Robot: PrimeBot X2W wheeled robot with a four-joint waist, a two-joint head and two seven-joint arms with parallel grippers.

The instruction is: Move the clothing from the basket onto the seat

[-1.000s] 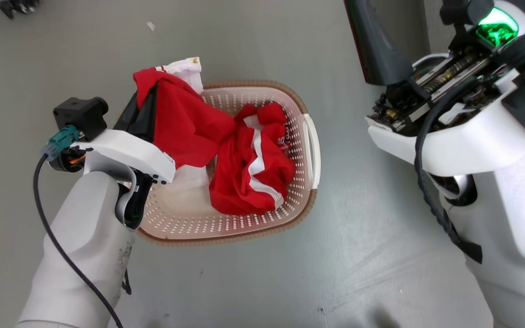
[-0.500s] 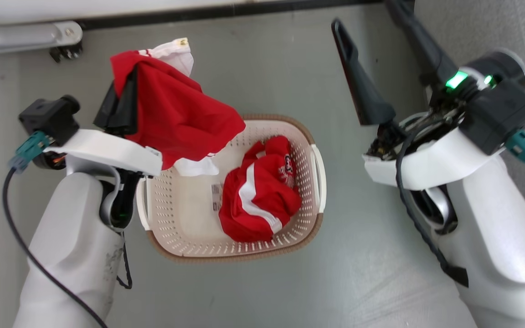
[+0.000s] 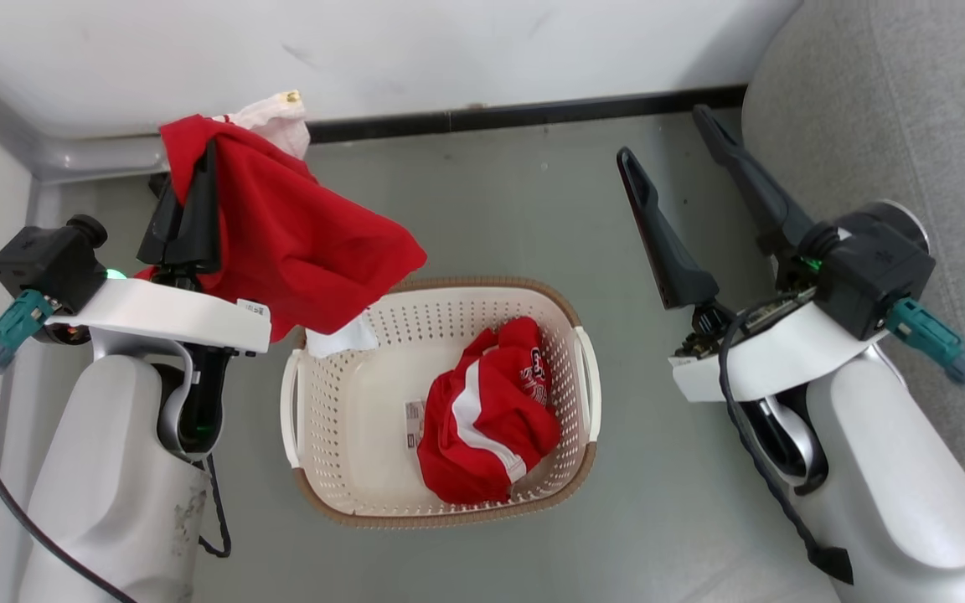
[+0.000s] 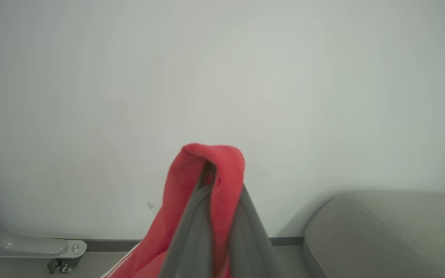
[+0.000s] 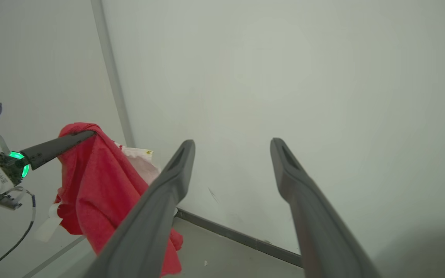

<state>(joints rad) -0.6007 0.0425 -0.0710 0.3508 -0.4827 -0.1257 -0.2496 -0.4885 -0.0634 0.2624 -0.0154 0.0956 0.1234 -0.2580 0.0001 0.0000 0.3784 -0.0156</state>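
My left gripper [image 3: 198,159] is shut on a red garment [image 3: 298,243] with white trim, held high above and left of the basket [image 3: 298,469]. In the left wrist view the red cloth [image 4: 222,162] drapes over my closed fingertips. A second red garment [image 3: 487,419] with white stripes and a printed logo lies bunched in the right half of the cream basket. My right gripper [image 3: 667,138] hangs open and holds nothing, right of the basket. The grey seat [image 3: 910,109] fills the right edge; its rounded corner [image 4: 381,227] shows in the left wrist view.
A white wall [image 3: 365,50] with a dark skirting strip [image 3: 533,113] runs across the back. A grey metal foot with a caster [image 4: 62,262] sits at the left by the wall. The basket stands on grey floor [image 3: 491,209].
The head camera has tilted up, bringing wall and seat into view. My left gripper has lifted the red garment fully clear of the basket. The right gripper stays open.
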